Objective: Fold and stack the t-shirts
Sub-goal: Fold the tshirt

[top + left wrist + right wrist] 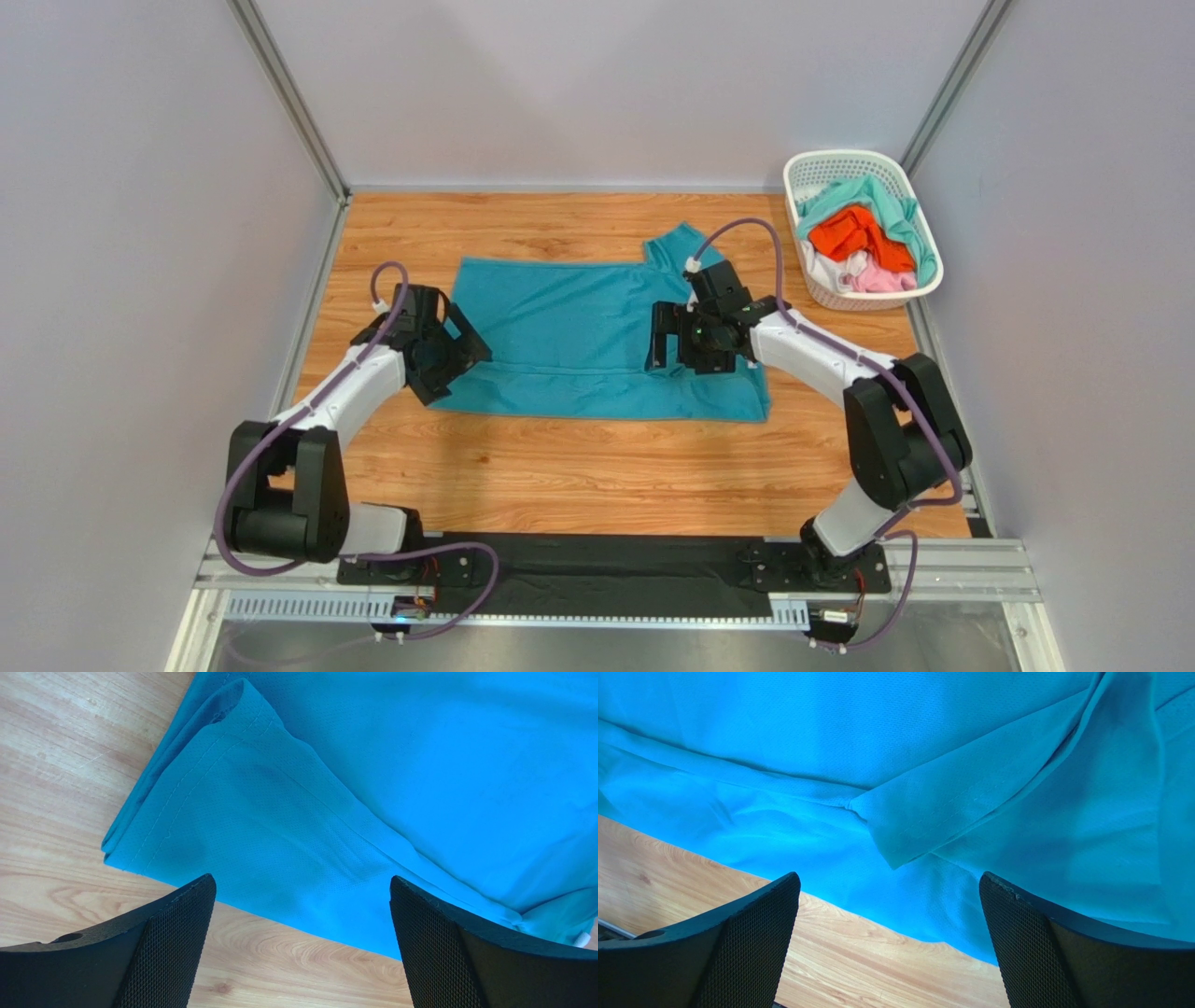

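Note:
A teal-blue t-shirt [589, 329] lies spread on the wooden table, its near edge folded over and one sleeve sticking out at the back right. My left gripper [452, 347] hovers over the shirt's left corner, jaws wide open and empty; in the left wrist view that folded corner [231, 819] lies just beyond the gripper [302, 903]. My right gripper [697, 336] hangs over the shirt's right part, also open and empty. The right wrist view shows the cloth with a folded flap [927, 812] ahead of the gripper [889, 899]. Other t-shirts, orange [849, 231], mint-green and pale pink, sit in the basket.
A white lattice basket [811, 175] stands at the table's back right corner. Grey walls enclose the table on three sides. Bare wood [589, 469] stretches between the shirt and the arm bases.

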`<state>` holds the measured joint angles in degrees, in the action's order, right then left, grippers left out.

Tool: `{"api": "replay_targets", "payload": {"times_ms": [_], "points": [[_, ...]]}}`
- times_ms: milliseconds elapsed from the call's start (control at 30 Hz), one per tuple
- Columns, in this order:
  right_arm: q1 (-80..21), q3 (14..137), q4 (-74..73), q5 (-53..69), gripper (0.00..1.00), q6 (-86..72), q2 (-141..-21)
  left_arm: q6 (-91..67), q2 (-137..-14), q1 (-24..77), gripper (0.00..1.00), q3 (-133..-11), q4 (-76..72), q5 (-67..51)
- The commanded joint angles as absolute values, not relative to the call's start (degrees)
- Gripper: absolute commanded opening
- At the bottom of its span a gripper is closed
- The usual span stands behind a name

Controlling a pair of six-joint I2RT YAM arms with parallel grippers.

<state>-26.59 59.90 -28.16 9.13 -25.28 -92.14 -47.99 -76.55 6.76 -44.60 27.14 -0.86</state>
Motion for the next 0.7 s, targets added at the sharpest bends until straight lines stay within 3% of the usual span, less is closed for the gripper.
{"api": "replay_targets", "payload": {"times_ms": [0, 667], "points": [[-26.72, 61.17, -24.52, 10.02, 1.0, -25.93, -94.22, -46.49, -77.87, 7.03, 1.0, -45.44, 24.08, -1.85], [-27.77, 73.82, -18.89, 10.72, 1.0, -27.24, -107.31, -45.79, -79.98, 7.03, 1.0, -45.53, 26.01, 1.84]]}}
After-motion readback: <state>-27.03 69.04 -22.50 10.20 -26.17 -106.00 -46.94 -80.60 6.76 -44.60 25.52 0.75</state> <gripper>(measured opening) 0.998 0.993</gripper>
